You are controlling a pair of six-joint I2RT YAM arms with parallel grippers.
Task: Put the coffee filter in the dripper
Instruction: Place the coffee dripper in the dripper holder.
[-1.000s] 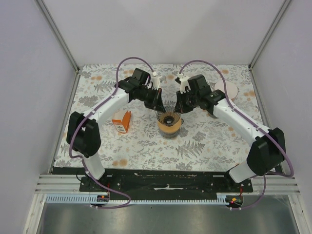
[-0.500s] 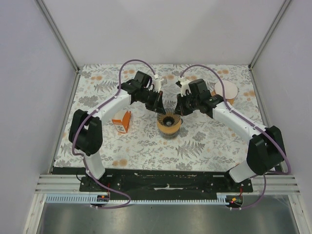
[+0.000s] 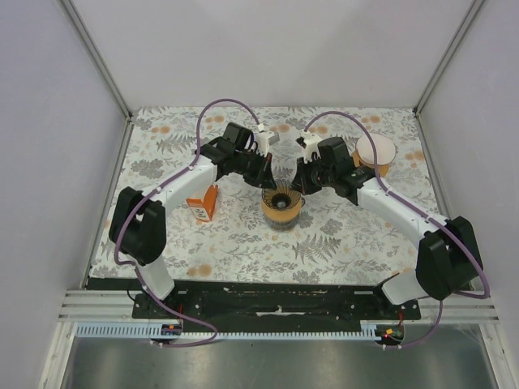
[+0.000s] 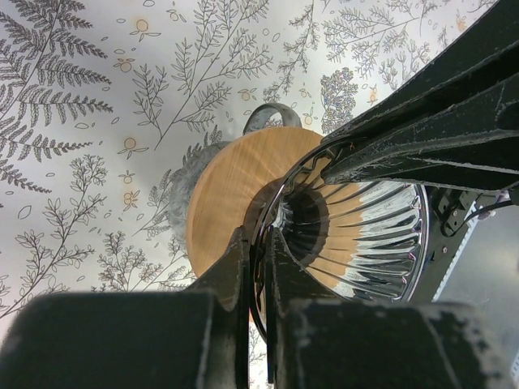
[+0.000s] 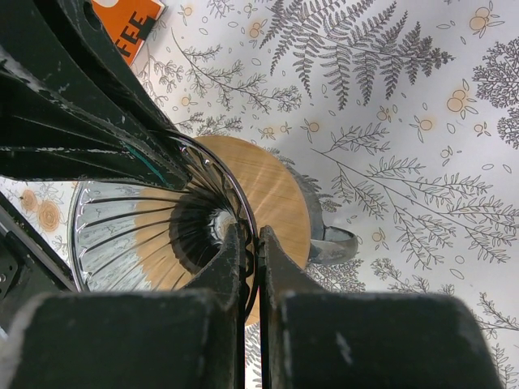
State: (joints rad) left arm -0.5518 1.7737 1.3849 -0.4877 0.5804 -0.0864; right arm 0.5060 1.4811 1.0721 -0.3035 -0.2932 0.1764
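Grips the coffee filter rim at frame centre with left gripper and right gripper, both clenched. Leaves the white disc upper right, apart.

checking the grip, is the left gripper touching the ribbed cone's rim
Touching. Left wrist view: the left gripper pinches the rim of the ribbed cone, a finger each side.

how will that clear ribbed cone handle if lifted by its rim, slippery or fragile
The ribbed cone looks glossy and glass-like, so probably stiff, slippery and breakable. The left gripper and right gripper each pinch only its thin rim, so it may tilt or slip. Seated in the dripper atop the glass jug, the stack looks tip-prone if pushed.
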